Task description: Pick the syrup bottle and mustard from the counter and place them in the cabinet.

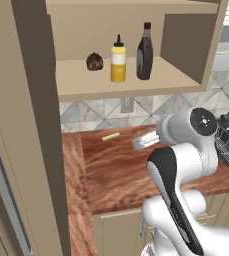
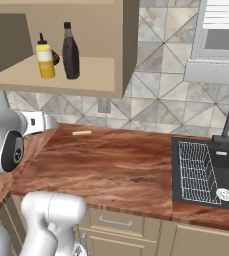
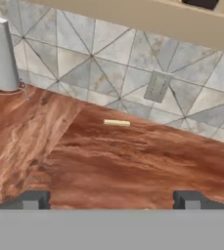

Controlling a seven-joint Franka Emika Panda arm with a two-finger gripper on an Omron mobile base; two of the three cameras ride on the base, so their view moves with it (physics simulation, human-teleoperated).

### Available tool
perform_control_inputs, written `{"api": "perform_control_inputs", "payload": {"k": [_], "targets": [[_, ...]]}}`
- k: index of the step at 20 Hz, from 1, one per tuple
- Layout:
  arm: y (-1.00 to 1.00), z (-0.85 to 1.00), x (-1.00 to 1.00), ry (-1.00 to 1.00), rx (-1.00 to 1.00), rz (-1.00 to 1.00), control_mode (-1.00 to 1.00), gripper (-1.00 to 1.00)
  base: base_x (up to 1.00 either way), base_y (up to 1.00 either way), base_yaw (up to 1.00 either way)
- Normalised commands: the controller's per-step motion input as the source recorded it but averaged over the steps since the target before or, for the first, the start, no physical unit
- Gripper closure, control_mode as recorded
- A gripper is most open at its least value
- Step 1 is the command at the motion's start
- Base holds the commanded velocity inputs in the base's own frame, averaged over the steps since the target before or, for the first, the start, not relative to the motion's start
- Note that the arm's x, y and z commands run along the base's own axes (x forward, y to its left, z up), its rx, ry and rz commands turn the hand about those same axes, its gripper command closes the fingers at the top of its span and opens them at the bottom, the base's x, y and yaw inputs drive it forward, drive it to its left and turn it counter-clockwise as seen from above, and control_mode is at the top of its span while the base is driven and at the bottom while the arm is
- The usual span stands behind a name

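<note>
Tiled wall backs the counter (image 1: 116, 170) in the left base view; upper centre, the mustard (image 1: 118, 62) and syrup bottle (image 1: 144, 50) stand just apart on the cabinet (image 1: 131, 82) shelf, so placing looks finished. Right base view: both bottles upper left, bare wood mid-frame. Hand view: gripper (image 3: 112, 200) spread wide, empty, low over open counter.

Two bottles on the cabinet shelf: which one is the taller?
The syrup bottle: dark brown with a black cap, its top above that of the yellow mustard beside it.

A dark round object (image 1: 94, 62) on the cabinet (image 1: 136, 80) shelf cannot be identified — in the right base view it is largely hidden behind the mustard (image 2: 45, 60).
</note>
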Motion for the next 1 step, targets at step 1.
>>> {"api": "perform_control_inputs", "payload": {"k": [1], "targets": [[-0.14, -0.66, -0.26, 0.07, -0.11, 0.04, -1.00, -1.00, 0.00, 0.00, 0.00]]}}
